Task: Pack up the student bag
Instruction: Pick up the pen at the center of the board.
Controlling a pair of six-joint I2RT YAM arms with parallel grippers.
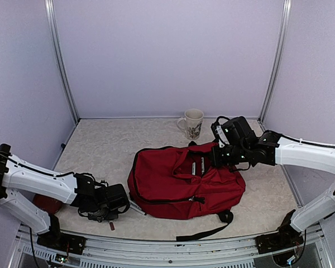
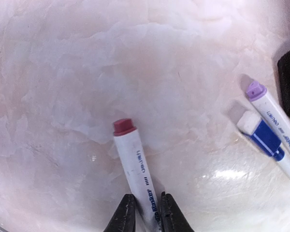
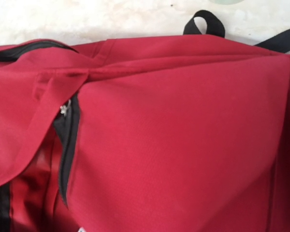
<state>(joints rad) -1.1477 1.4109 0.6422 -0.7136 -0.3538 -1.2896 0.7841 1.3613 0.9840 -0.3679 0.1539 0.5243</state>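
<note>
The student bag (image 1: pixel 181 181) lies flat in the middle of the desk (image 1: pixel 100 151), a big dark-red thing with a black zip curving round its left side and a black strap (image 1: pixel 204 231) trailing off towards the near edge. Just behind it, towards the back wall, stands a pale patterned mug (image 1: pixel 192 123), apart from the fabric. The right hand (image 1: pixel 219 155) is down at the bag's upper right corner and it is closed; from where I stand I cannot tell whether any cloth is pinched in it. Its own camera sees none of its fingers, only red cloth (image 3: pixel 183 145), a short stretch of zip gaping open (image 3: pixel 67 140) and a black carry loop (image 3: pixel 205 24) at the far edge. Near the front edge, just left of the bag, the left hand (image 1: pixel 108 218) is low over the desk. Up close, that hand (image 2: pixel 146 215) has a finger pressed to either side of the white barrel of a red-capped marker (image 2: pixel 135 164), which lies flat on the desk with its cap pointing away. To the right of it lie two more pens side by side, a purple-capped marker (image 2: pixel 273 116) and a blue-and-white pen (image 2: pixel 261 137), neither touched. A dark red rounded thing (image 1: pixel 44 204) shows partly under the left arm.
</note>
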